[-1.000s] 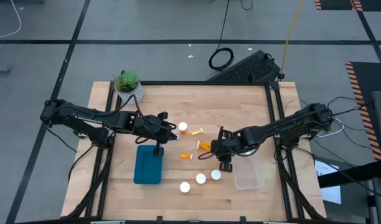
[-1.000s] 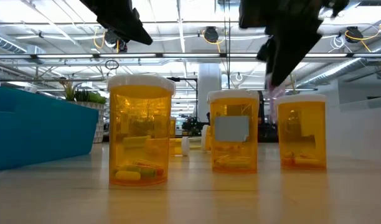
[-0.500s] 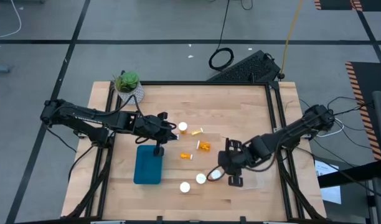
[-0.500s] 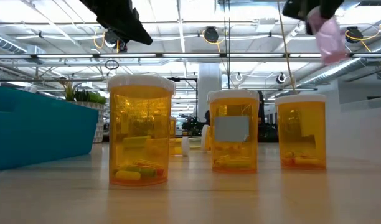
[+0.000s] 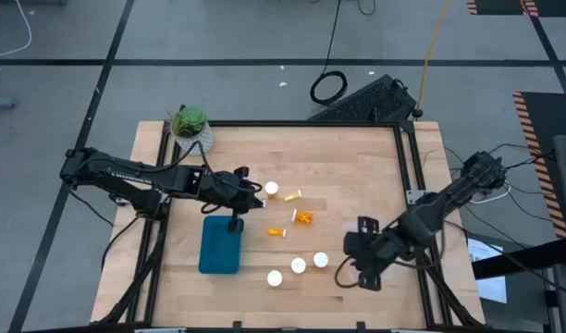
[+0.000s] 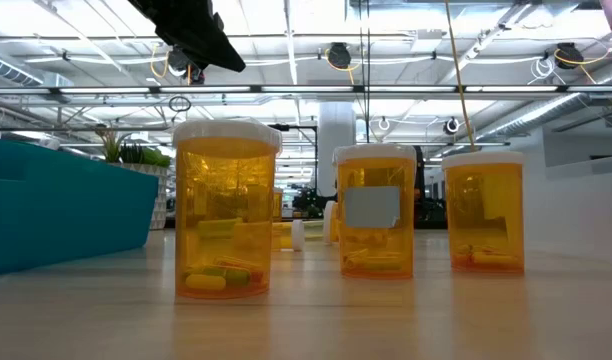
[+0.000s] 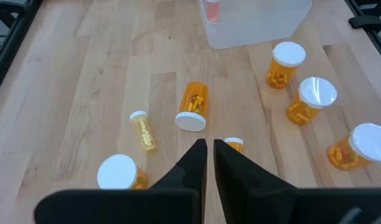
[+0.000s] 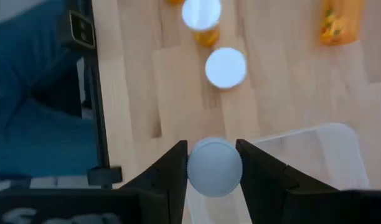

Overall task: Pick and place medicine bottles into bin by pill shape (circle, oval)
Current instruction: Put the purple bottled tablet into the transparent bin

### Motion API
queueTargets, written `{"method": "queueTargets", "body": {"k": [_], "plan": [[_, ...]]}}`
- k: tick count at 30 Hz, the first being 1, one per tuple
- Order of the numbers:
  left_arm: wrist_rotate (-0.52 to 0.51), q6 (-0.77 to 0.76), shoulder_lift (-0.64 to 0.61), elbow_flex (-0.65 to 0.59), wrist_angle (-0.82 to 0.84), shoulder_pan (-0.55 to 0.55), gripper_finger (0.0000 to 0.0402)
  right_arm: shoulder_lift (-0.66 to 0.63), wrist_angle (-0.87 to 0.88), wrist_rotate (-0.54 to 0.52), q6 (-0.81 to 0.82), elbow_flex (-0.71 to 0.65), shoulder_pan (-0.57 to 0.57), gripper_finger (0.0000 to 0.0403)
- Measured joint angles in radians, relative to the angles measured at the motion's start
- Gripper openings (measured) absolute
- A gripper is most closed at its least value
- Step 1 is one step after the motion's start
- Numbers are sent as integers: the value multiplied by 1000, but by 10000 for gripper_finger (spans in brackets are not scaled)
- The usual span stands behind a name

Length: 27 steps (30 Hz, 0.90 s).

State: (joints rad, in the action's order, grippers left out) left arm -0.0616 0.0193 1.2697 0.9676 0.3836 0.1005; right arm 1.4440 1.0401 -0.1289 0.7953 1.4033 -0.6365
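Several orange medicine bottles with white caps stand or lie mid-table: three upright ones (image 5: 298, 265) near the front, and three lying on their sides (image 7: 193, 109). My right gripper (image 5: 350, 273) hangs at the front right over the clear bin's (image 8: 315, 155) edge, shut on one bottle (image 8: 214, 167). My left gripper (image 7: 209, 155) is shut and holds nothing. It hovers beside the blue bin (image 5: 220, 245), above a lying bottle (image 7: 233, 144). My right gripper pinches the bottle between its two fingers (image 8: 175, 165), one on each side at the white cap (image 8: 214, 177). The fingers come from above, pointing down. The bottle is upright, cap up, lifted clear above the table and the clear bin's rim.
A green plant in a white pot (image 5: 190, 125) stands at the far left corner. The pink thing (image 7: 212, 9) over the clear bin is the bottle in my right gripper. Black frame rails (image 5: 408, 176) run along the table's sides.
My right gripper has carried its bottle from mid-table toward the near right corner. It rose out of the low view and ended over the clear bin. The left arm and the other bottles have kept still.
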Motion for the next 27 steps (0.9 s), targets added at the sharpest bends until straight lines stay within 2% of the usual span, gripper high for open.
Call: {"method": "queueTargets", "body": {"k": [6,12,22,27], "plan": [[0,-22,0,0,0,0,33,-31,94,-79,101,0,-60,118],[0,-11,0,0,0,0,33,-30,128,-85,201,-35,-95,118],[0,106,0,0,-93,-1,33,-30,116,-103,330,-241,-105,118],[0,163,0,0,-109,-1,33,-30,21,-98,345,-343,-105,118]]}}
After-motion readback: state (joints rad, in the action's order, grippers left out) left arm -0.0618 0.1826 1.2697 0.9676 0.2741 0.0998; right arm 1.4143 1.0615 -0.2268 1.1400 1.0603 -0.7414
